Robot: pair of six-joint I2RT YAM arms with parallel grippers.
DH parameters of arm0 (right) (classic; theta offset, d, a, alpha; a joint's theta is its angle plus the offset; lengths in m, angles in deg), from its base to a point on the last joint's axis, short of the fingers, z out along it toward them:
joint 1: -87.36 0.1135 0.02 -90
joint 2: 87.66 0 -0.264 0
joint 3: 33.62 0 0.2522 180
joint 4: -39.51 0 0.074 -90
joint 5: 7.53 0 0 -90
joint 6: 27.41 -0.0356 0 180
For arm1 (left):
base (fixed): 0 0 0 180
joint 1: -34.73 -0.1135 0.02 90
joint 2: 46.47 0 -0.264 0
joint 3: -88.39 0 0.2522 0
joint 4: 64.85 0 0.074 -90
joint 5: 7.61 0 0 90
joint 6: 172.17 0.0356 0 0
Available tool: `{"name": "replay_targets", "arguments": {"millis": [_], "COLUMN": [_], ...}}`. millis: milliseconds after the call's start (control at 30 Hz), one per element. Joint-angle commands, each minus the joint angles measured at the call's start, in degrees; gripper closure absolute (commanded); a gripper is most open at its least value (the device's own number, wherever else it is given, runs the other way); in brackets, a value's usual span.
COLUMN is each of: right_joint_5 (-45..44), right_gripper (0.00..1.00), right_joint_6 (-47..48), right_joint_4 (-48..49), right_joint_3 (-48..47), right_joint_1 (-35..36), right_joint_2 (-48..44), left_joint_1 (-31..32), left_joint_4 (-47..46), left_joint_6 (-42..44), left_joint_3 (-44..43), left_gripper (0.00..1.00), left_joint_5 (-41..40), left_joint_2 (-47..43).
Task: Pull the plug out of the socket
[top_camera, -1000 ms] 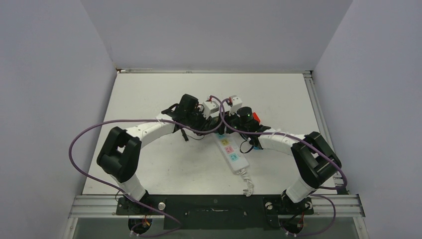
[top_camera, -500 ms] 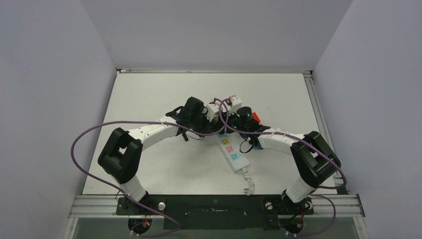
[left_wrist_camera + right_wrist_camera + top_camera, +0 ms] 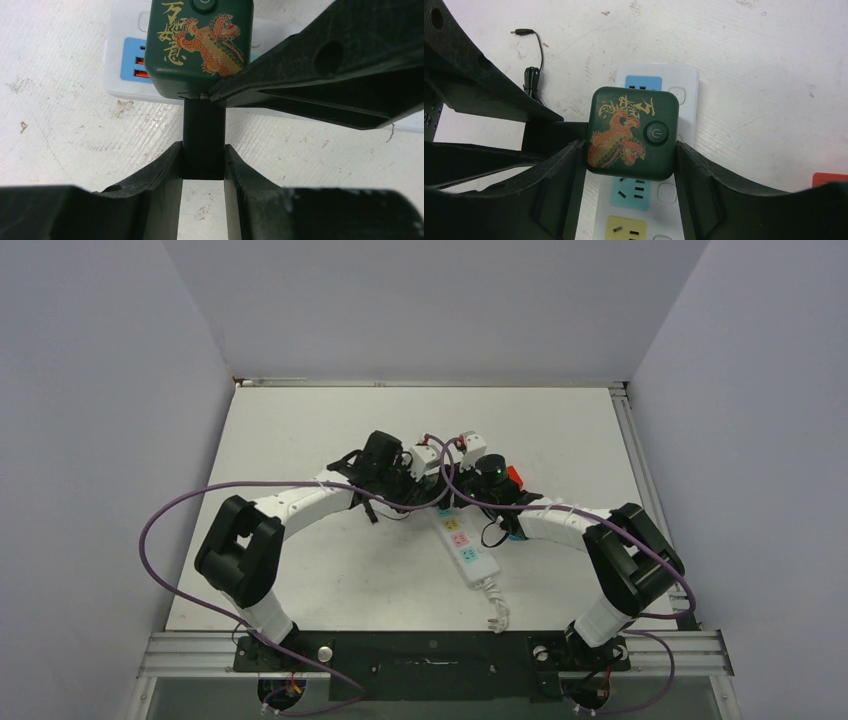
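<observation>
The left end effector clamps the plug, the right one the socket

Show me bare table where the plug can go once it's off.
Bare table: the far strip between the back wall and the plug; the near patch between the left arm and the white strip. Crowded: the middle, where left gripper clamps the plug and right gripper the socket.

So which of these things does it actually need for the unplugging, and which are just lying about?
In the job: black plug, green socket, left gripper and right gripper, the left gripping the plug, the right the socket.
Lying about: white strip, red object, thin black cable.
</observation>
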State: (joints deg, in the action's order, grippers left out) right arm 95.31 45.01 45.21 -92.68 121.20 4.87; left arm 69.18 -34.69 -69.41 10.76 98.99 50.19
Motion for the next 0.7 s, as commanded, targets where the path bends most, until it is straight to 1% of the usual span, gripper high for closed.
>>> {"name": "replay_targets", "arguments": {"millis": [0,267,400,600,667], "right_joint_5": [-3.65,-3.27,-3.12,-3.26,-3.2], "right_gripper": [0.95,0.95,0.95,0.95,0.95], "right_joint_6": [0.1,0.09,0.13,0.19,0.1], "right_joint_4": [-7.16,-7.05,-6.94,-6.98,-6.98], "right_joint_3": [1.16,1.26,1.36,1.36,1.35], "right_joint_1": [-1.15,-1.15,-1.21,-1.23,-1.24], "right_joint_2": [1.15,0.77,0.62,0.57,0.69], "left_joint_1": [-5.16,-6.77,-6.95,-7.04,-7.11], "left_joint_4": [3.02,2.47,2.35,1.02,0.9], "left_joint_6": [1.55,2.54,2.62,1.74,1.14], "left_joint_3": [-0.84,-0.73,-0.8,0.09,-0.12], "left_gripper": [1.0,1.0,1.0,1.0,1.0], "left_joint_5": [-6.73,-9.2,-8.56,-8.57,-9.89], "left_joint_2": [0.2,1.4,1.86,-0.2,0.22]}}
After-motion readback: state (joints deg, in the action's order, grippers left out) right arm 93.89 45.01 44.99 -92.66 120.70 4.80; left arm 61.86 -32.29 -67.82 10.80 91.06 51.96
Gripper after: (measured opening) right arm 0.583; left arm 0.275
